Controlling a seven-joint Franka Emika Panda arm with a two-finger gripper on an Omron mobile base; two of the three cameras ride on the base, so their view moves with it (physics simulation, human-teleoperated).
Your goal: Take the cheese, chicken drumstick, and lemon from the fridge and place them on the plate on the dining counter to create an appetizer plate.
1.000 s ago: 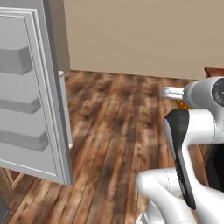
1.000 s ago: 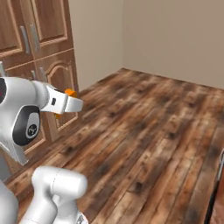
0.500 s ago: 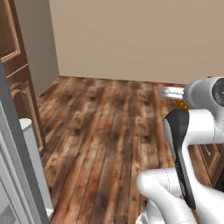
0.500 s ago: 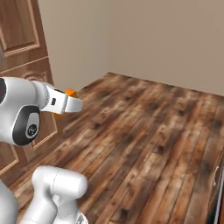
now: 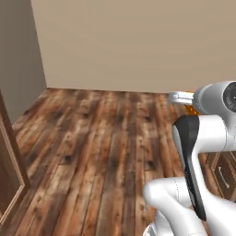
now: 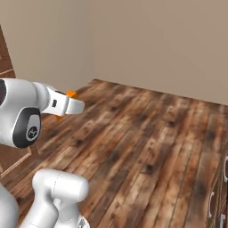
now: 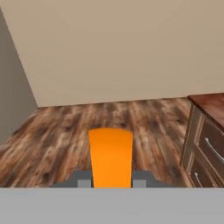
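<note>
The cheese (image 7: 110,156) sits right in my gripper (image 7: 111,181), a flat-faced orange block with straight sides and a slightly rounded top edge, plain in colour with no markings. In the hand view it rises from between my finger tips, whose grey ends show just to either side of its base. In the right base view the cheese (image 6: 70,94) peeks out as a small orange bit behind my white hand; in the left base view a sliver of orange (image 5: 191,109) shows beside my wrist.

My gripper (image 6: 75,106) is clamped shut on the cheese, jaws pressed against its two sides, and touches nothing else.

Beyond the cheese the wooden floor (image 7: 57,131) runs wide and bare to a beige wall (image 7: 113,48), with a grey wall meeting it at a corner off to the left of the cheese. To the right of the cheese in the hand view stands a brown cabinet (image 7: 205,144) with drawer handles and a glossy reddish top, well apart from the cheese. In the left base view a brown wooden panel (image 5: 11,175) stands at the floor's left edge, far from the cheese; drawer fronts (image 6: 218,196) line the floor's right edge in the right base view.
</note>
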